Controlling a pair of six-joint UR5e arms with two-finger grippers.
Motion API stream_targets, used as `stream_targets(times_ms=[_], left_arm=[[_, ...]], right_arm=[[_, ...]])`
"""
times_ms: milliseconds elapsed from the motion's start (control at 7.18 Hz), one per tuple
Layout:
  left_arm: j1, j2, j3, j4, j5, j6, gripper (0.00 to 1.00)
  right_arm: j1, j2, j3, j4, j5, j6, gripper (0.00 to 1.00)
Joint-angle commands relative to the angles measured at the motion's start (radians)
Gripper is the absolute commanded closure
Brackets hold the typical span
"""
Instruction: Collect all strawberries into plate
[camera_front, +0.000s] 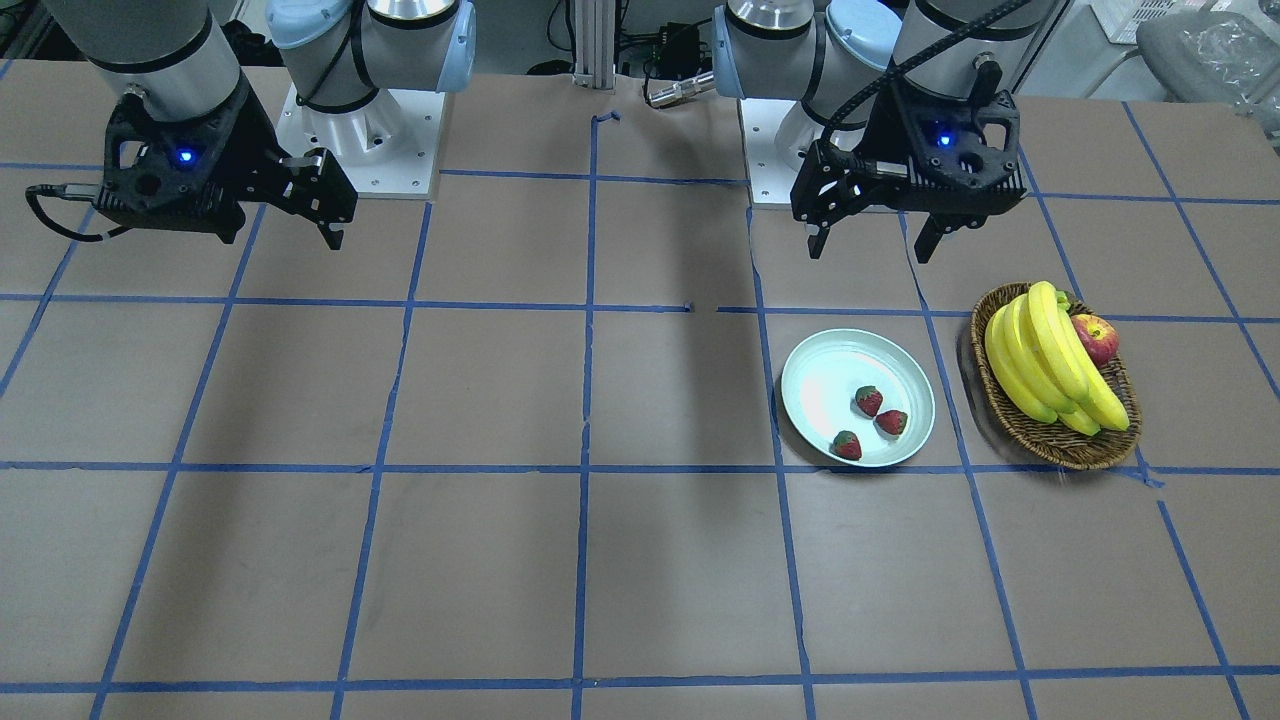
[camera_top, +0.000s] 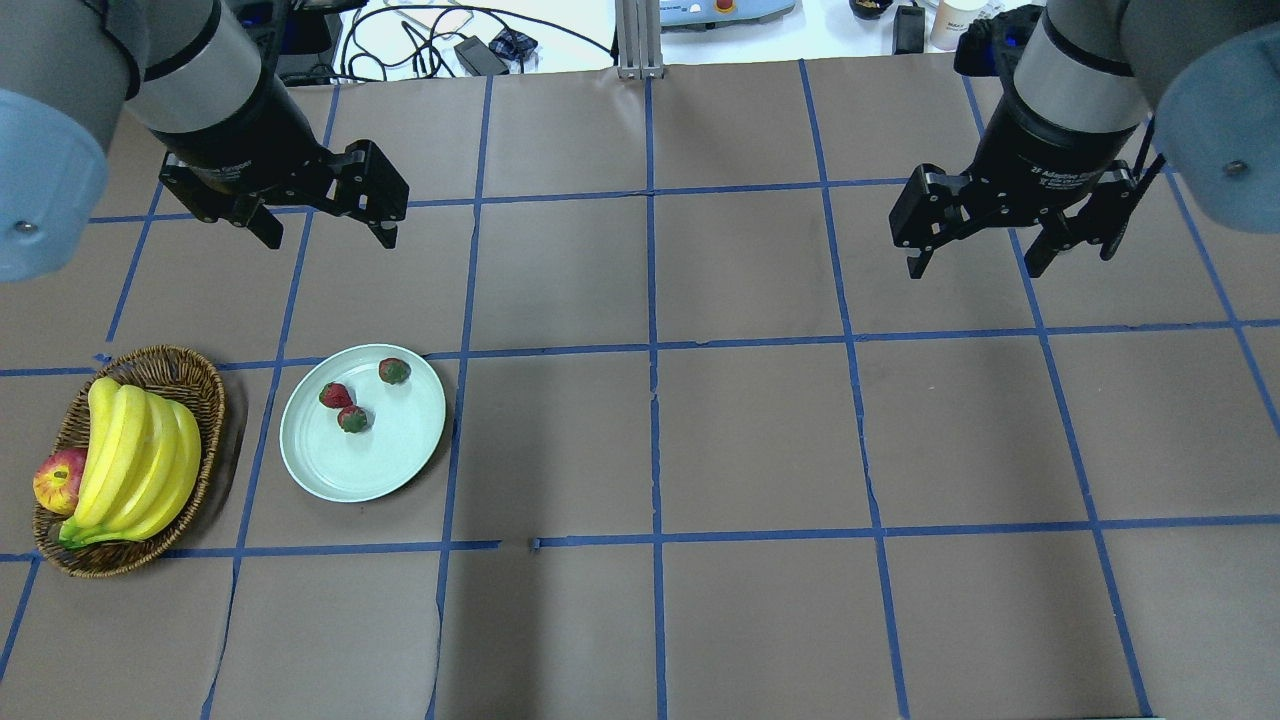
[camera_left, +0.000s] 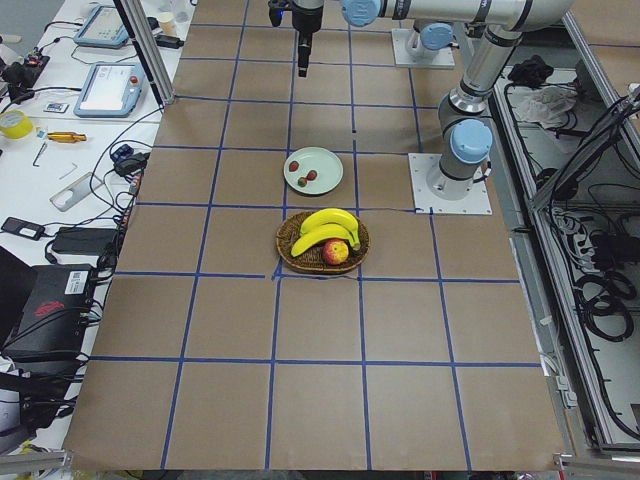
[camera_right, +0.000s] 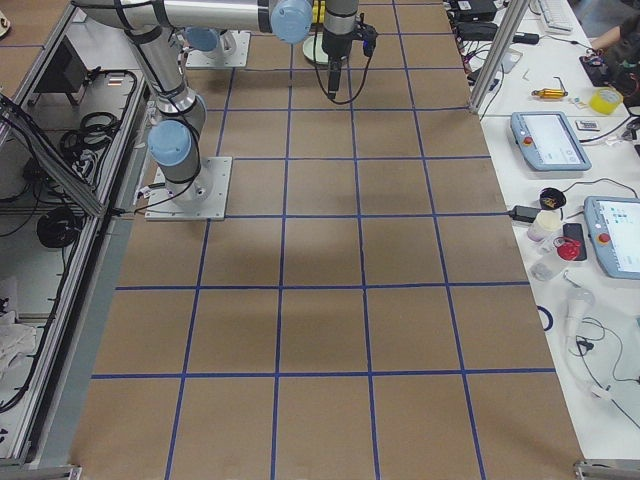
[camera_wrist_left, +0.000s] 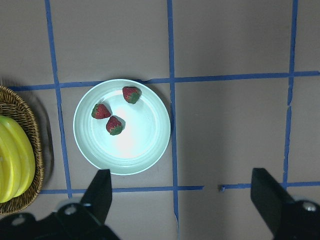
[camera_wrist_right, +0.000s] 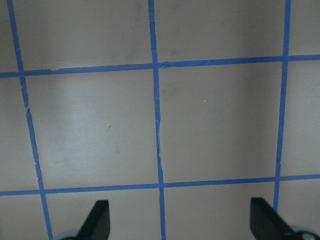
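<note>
Overhead view, left of centre: all three strawberries (camera_top: 336, 395) inside the plate (camera_top: 365, 478), clustered in its upper half. Two nearly touching; the third a little apart, close to the upper rim. Lies flat on the surface (camera_top: 700, 440), near a wicker basket (camera_top: 195, 385) at the left edge, not touching it. In the basket, a bunch of bananas (camera_top: 135, 460) and an apple (camera_top: 58, 480).

Upper left of the same view: left gripper (camera_top: 330, 238), raised over the surface, higher in the frame than the plate and well apart from it. Fingers (camera_wrist_left: 100, 192) released, spread wide, grasping nothing. In the left wrist view, plate left of centre, with the strawberries in its upper left part; left fingertip just under the plate's lower rim in the picture, right fingertip far off at the lower right over bare surface.

Upper right of the overhead view: right gripper (camera_top: 975, 270), likewise raised, released and empty, far across the surface from plate and strawberries. In the right wrist view, only taped brown surface between the two fingertips at the bottom edge.
</note>
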Motion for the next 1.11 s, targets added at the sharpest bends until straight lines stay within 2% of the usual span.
stream_targets(times_ms=[0, 975], left_arm=[[0.003, -0.005, -0.002, 0.006, -0.022, 0.021, 0.00], [0.003, 0.001, -0.002, 0.006, -0.023, 0.021, 0.00]], right_arm=[[0.000, 0.000, -0.001, 0.001, 0.007, 0.000, 0.00], [0.000, -0.002, -0.001, 0.001, -0.001, 0.000, 0.00]])
